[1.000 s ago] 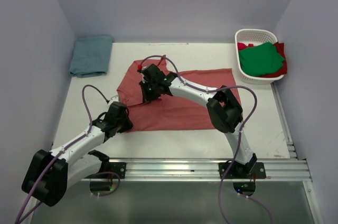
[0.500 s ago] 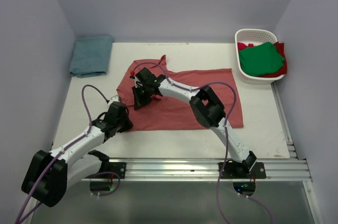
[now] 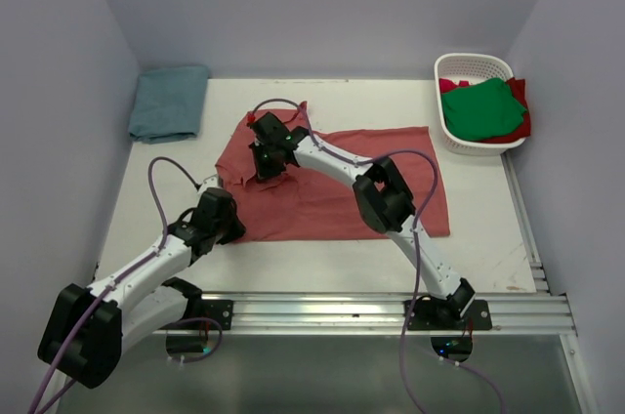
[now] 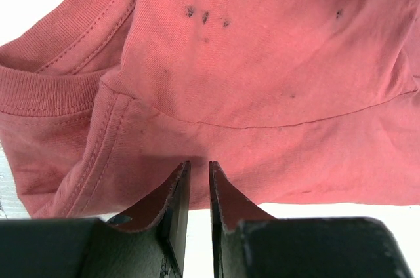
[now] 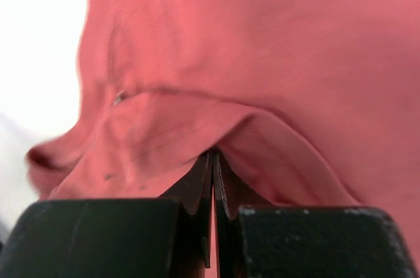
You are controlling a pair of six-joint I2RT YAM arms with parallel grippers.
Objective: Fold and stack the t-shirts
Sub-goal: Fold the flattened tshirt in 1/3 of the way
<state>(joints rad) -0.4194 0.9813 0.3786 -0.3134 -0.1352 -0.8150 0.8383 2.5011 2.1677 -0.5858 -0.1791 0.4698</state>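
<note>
brick-red t-shirt (image 3: pixel 342 194) lies spread on the table (image 3: pixel 479 238); right gripper (image 5: pixel 213 155) is clamped on a raised fold toward its left end; left gripper (image 4: pixel 199 165) sits at its near left edge, jaws almost together, grip unclear

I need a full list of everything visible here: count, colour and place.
spread cloth t-shirt: one, faded brick-red, table centre
folded cloth shirt: one, teal-blue, far left corner
slotted plastic basket: one, white, far right corner
crumpled cloth shirt: one, green, top of basket
lower cloth shirt: one, brighter red, under the green one
table: one, white, beneath everything
left gripper: one, black, t-shirt's near left edge
right gripper: one, black, shut on t-shirt's left part
</note>
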